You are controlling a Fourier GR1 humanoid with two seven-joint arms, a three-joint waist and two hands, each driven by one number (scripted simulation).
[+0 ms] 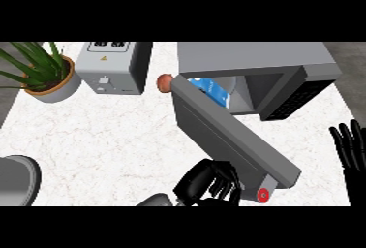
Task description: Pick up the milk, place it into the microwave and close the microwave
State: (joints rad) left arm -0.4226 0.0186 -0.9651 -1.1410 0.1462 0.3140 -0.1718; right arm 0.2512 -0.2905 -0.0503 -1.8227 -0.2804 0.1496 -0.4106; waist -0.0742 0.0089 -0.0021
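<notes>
Grey metal microwave door (232,140) hangs half open, and your left hand (207,183), fingers curled on nothing, sits at its outer edge; push off-line and you could slip past it. Blue-and-white milk carton (214,89) already lies inside the grey microwave (257,58), well apart from that hand. Right hand (352,145) rests open at the right edge.
</notes>
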